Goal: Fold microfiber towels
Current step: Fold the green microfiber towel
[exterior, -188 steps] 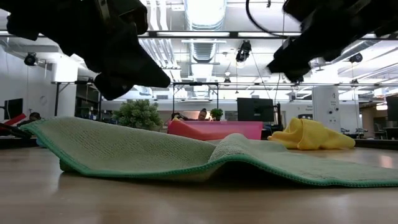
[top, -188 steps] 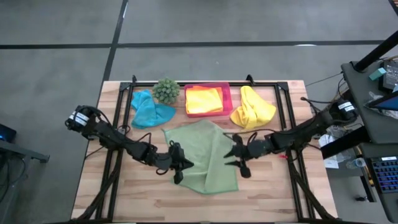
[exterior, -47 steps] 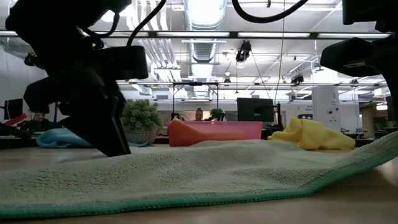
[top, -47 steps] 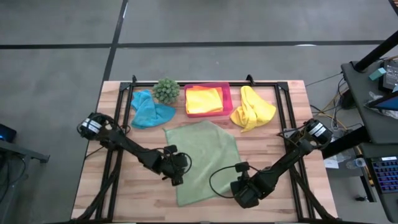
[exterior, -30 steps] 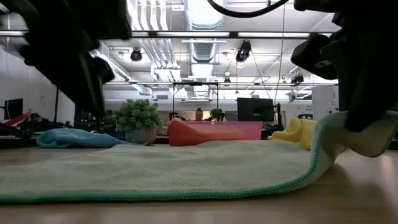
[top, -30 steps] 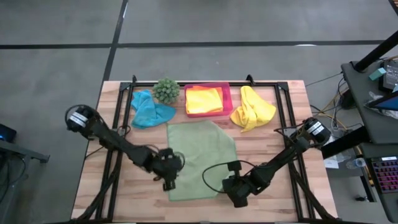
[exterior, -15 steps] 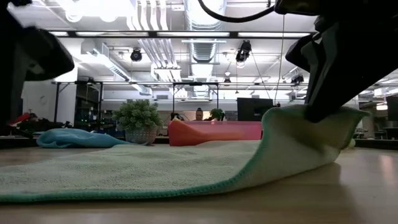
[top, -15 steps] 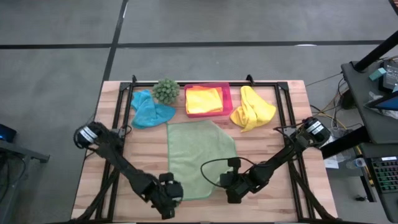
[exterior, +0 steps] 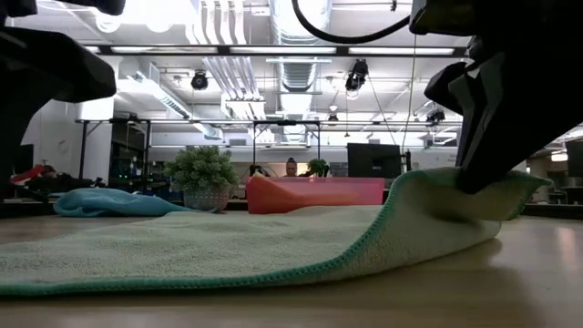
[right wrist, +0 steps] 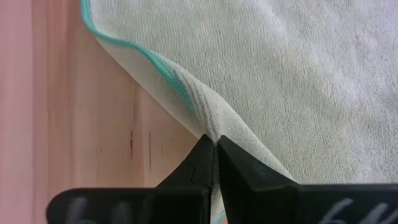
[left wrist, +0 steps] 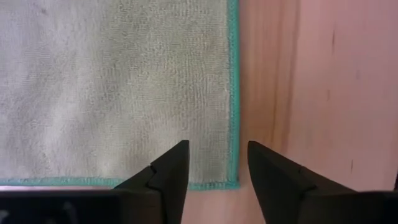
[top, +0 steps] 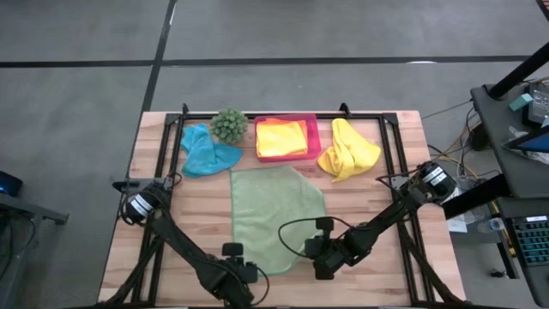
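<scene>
The light green towel (top: 273,216) is pale sage with a fine ribbed weave and a narrow teal stitched border, lying on the table (top: 377,275) of light, pinkish-tan wood planks with darker grain streaks. Beyond the light green towel sit a teal blue towel (top: 206,152), a spiky dark green plant (top: 229,125), a bright pink tray (top: 314,130) holding a yellow towel with orange showing at its edge (top: 281,138), and a crumpled yellow towel (top: 347,149). The left claw (left wrist: 214,177) and right claw (right wrist: 213,163) are matte black, as are both arms, and the floor around the table is grey with dark seam lines.
</scene>
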{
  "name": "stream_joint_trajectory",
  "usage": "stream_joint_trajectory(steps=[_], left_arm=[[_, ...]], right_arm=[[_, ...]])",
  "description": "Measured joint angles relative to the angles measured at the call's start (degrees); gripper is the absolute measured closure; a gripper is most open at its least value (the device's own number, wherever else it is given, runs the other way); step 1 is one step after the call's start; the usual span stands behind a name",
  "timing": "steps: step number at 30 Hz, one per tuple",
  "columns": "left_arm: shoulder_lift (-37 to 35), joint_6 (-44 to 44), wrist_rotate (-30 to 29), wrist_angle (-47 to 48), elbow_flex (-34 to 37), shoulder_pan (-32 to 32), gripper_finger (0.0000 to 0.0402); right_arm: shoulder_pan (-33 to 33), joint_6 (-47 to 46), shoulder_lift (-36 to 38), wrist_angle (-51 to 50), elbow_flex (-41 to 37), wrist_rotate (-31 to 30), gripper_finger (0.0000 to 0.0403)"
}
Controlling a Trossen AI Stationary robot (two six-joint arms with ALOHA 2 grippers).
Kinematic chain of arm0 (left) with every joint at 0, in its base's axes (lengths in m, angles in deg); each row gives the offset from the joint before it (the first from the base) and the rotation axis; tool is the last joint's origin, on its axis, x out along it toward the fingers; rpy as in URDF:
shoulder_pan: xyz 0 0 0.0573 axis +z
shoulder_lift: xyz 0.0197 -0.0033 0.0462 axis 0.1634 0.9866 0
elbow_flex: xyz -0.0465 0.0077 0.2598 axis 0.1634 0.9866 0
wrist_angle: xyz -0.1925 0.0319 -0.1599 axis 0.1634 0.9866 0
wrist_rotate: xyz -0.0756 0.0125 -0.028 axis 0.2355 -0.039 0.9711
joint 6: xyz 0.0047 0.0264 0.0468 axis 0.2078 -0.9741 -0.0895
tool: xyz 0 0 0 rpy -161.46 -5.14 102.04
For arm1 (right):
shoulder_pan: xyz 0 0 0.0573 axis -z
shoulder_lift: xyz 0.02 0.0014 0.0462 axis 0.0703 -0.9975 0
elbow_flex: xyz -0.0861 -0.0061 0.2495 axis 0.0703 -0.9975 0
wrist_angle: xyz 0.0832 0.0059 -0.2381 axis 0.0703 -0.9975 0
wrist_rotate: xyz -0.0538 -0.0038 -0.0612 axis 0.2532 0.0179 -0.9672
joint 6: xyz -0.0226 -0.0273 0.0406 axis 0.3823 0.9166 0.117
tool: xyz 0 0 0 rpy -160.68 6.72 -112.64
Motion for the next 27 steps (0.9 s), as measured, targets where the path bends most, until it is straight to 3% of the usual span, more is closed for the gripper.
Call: stream_joint_trajectory(steps=[8,15,19,25,27], left_arm=[[0.0,-0.1,0.1,-1.0,2.1,-0.1,0.0189],[-0.4,-0.1,0.0,-4.6,5.6,-0.1,0.0192],[-0.5,0.0,0.1,-5.1,6.7,-0.2,0.0238],[-0.6,-1.4,-0.9,-3.6,7.0,-0.2,0.0377],[-1.2,-1.7,-0.5,-3.7,6.9,-0.1,0.0391]], right_arm=[[0.0,-0.1,0.0,0.3,-0.6,0.0,0.0394],[0.0,-0.1,0.0,0.3,-1.0,0.1,0.0394],[-0.7,0.5,0.0,0.2,-1.0,2.9,0.0394],[-2.6,1.4,0.0,0.2,-1.0,5.8,0.0394],[-3.2,1.4,0.0,0.2,-1.0,6.1,0.0394]])
